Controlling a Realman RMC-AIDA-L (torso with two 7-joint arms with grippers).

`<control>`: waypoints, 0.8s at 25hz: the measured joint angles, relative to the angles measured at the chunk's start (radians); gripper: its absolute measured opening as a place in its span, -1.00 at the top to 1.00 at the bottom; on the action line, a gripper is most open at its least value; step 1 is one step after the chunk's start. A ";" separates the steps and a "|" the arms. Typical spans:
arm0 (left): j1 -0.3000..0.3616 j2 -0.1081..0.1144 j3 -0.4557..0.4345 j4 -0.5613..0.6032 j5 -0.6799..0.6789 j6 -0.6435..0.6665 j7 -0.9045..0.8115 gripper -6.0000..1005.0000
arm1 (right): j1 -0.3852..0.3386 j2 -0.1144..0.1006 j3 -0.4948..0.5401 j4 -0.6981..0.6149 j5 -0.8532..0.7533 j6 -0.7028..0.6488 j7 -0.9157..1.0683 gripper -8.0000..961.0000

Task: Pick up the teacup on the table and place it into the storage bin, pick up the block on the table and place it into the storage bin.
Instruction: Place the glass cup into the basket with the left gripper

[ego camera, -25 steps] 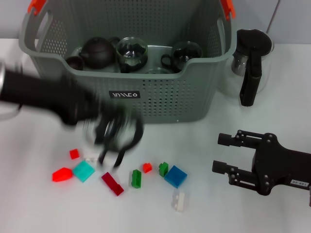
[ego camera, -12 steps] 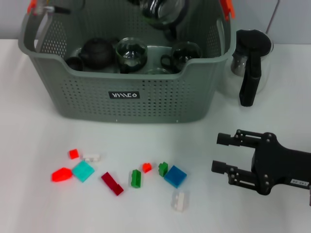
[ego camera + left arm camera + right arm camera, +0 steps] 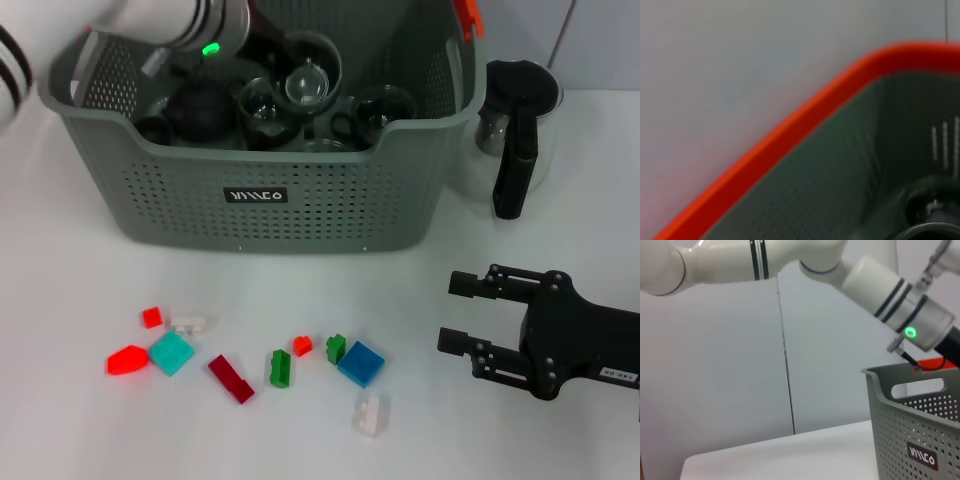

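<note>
Left arm is reaching into the storage bin [image 3: 250, 195] from its left rear corner, with a clear glass teacup [image 3: 305, 70] at its end, above the teaware already in the bin: a dark teapot [image 3: 200, 108], glass cups [image 3: 270, 105] and a dark-tinted cup [image 3: 383, 108]. The left gripper [image 3: 262, 45] is mostly hidden by its wrist and the cup, so I cannot tell how wide it is, but it still has hold of the cup. Left wrist view only shows the bin's orange rim clip [image 3: 790, 130] and inner wall.

Right gripper [image 3: 470, 320] is parked above the surface in front of the bin, off its right front corner, fingers spread apart, holding nothing. Glass jug [image 3: 515, 130] with black handle stands just right of the bin.

Progress, my read: the teacup half is nearly done. The cup is inside the bin's footprint but looks not yet settled.

Block half is untouched. The blocks lie scattered on the surface in front of the bin: red block [image 3: 128, 360], teal block [image 3: 172, 352], dark red block [image 3: 231, 379], green block [image 3: 281, 368], blue block [image 3: 361, 363], white block [image 3: 369, 413], plus a few small ones. No cup left on the surface that I can see.
</note>
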 joint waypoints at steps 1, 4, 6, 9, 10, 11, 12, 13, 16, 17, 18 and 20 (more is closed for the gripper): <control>0.000 -0.001 0.017 0.017 0.009 -0.020 -0.007 0.78 | -0.001 0.000 0.000 0.000 0.000 0.000 0.000 -0.31; -0.009 0.000 0.033 0.049 0.009 -0.039 -0.031 0.77 | -0.002 0.001 0.001 0.001 0.000 0.000 0.002 -0.31; -0.021 0.003 0.033 0.070 0.012 -0.037 -0.047 0.76 | -0.002 0.000 0.001 0.003 0.000 0.000 0.002 -0.31; -0.035 0.005 0.043 0.100 0.023 -0.029 -0.059 0.75 | -0.002 0.000 0.000 0.005 0.000 0.000 0.003 -0.31; -0.036 0.005 0.045 0.102 0.025 -0.028 -0.059 0.75 | -0.002 0.000 0.001 0.006 0.000 0.000 0.003 -0.31; -0.037 0.004 0.048 0.106 0.027 -0.026 -0.059 0.75 | -0.002 -0.001 0.001 0.006 0.000 0.000 0.003 -0.31; -0.037 0.003 0.050 0.107 0.029 -0.023 -0.059 0.74 | -0.002 -0.001 0.001 0.006 0.000 0.000 0.003 -0.31; -0.037 0.002 0.049 0.105 0.029 -0.017 -0.060 0.66 | -0.002 -0.001 0.001 0.006 0.000 0.000 0.003 -0.31; -0.008 -0.002 0.035 0.021 -0.005 0.037 -0.073 0.41 | -0.002 -0.001 0.000 0.007 0.000 0.000 0.003 -0.31; 0.016 -0.002 0.035 -0.032 -0.036 0.069 -0.077 0.33 | -0.002 -0.001 0.001 0.007 0.000 0.000 0.003 -0.31; 0.063 -0.002 0.033 -0.134 -0.096 0.130 -0.080 0.26 | -0.002 -0.001 0.001 0.007 0.000 0.000 0.004 -0.31; 0.121 0.001 0.029 -0.263 -0.191 0.219 -0.079 0.10 | -0.002 -0.001 0.001 0.007 0.000 0.000 0.005 -0.31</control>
